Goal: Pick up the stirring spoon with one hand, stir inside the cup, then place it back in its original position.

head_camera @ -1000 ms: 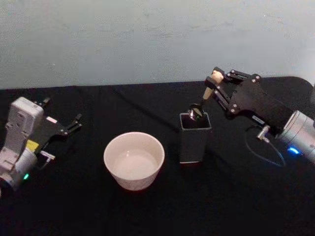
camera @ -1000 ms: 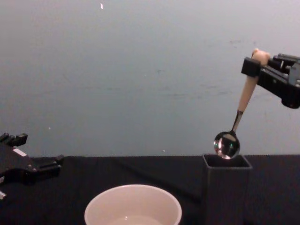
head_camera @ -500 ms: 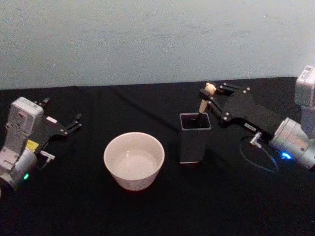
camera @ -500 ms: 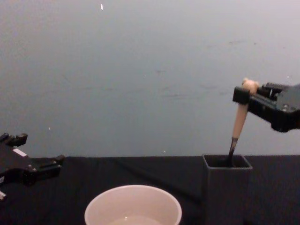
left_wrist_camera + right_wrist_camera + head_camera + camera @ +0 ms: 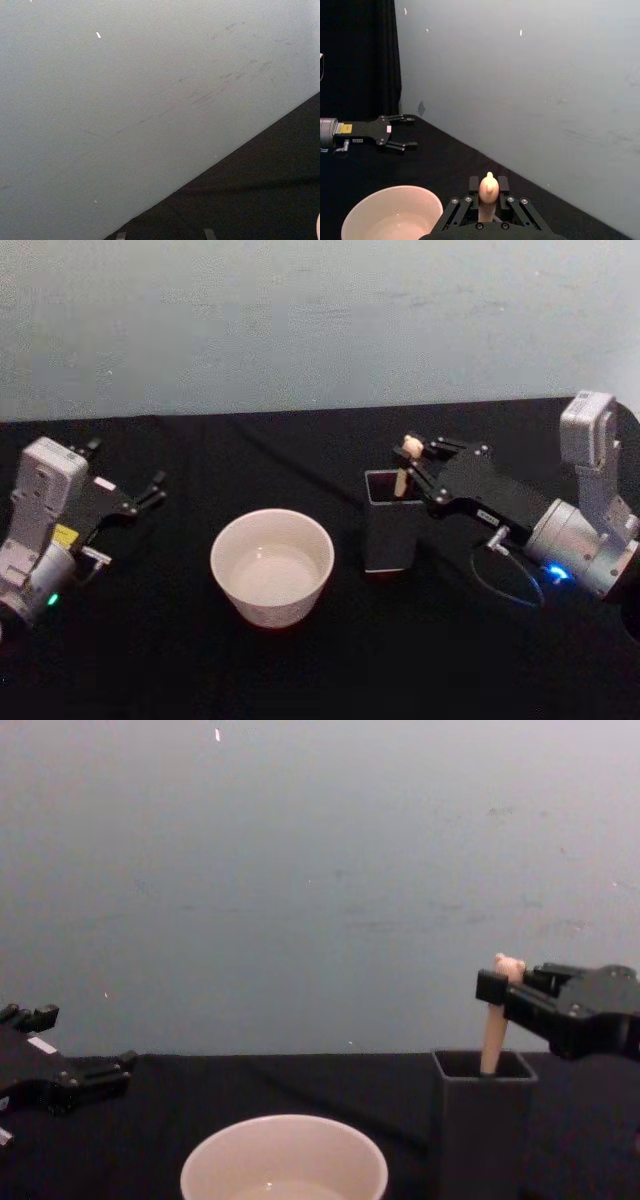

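– Two grippers on file. State of each?

– My right gripper (image 5: 418,464) is clamped on the stirring spoon (image 5: 406,458), high on the pale handle, just under the bear head. My left gripper (image 5: 150,491) is parked at the far left of the black table (image 5: 300,670), fingers spread, holding nothing.

– Location of the spoon?

– Handle standing near upright in the dark grey holder (image 5: 392,535), bowl end down inside. The chest view confirms it: the spoon (image 5: 491,1042) enters the holder (image 5: 480,1140) at the open top, with the right gripper (image 5: 497,990) just above the rim. The bowl is hidden by the walls, so I cannot tell how far it is above the holder's floor.

– And the cup?

– The cup (image 5: 265,610) stands just left of the holder, apart from it. Nothing is in or over it.

– Step in hand?

– By my judgement the last one: putting the spoon back. It is inserted but not yet released.

– Requirement for the next move?

– Lower the spoon further into the holder, then part my fingers enough to free the handle, letting the spoon settle against a wall. Then draw the right arm up and back. The risk is catching the bear head or nudging the narrow holder, which I judge easy to tip.
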Available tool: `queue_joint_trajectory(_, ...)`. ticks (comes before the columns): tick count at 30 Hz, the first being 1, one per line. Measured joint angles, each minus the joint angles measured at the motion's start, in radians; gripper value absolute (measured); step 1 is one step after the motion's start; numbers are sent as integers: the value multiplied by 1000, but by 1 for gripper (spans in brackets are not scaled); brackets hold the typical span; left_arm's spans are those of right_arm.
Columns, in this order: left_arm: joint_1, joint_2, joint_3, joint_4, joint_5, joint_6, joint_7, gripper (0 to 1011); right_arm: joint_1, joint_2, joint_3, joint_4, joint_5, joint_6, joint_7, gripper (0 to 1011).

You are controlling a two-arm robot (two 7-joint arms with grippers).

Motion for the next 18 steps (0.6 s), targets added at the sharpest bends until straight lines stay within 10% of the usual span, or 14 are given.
queue_joint_trajectory(18,0,0,0,0,0,0,0,1001,4,-19,-23,37,-14,38,-25,214)
